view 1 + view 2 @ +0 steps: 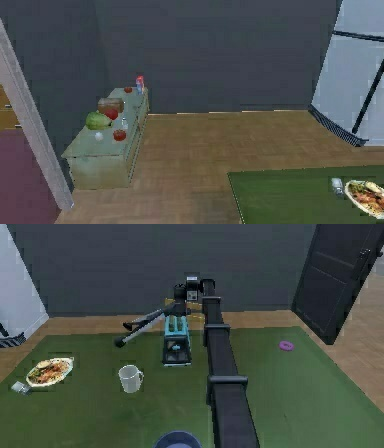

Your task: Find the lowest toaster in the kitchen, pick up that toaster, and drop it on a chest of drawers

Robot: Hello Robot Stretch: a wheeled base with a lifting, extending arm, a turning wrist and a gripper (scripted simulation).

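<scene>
A dark blue round bowl [178,439] sits nearest. The claw [123,340] should centre on the teal boxy toaster [177,336]; nobody can tell if it grips anything.

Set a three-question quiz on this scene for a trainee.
1. True or false: in the arm side view, the plate lies right of the toaster.
2. What colour is the small ring on the green surface? A red, B purple, C white.
3. Fill in: in the arm side view, the dark door stands at the picture's ___ side.
Key: 1 false; 2 B; 3 right.
</scene>
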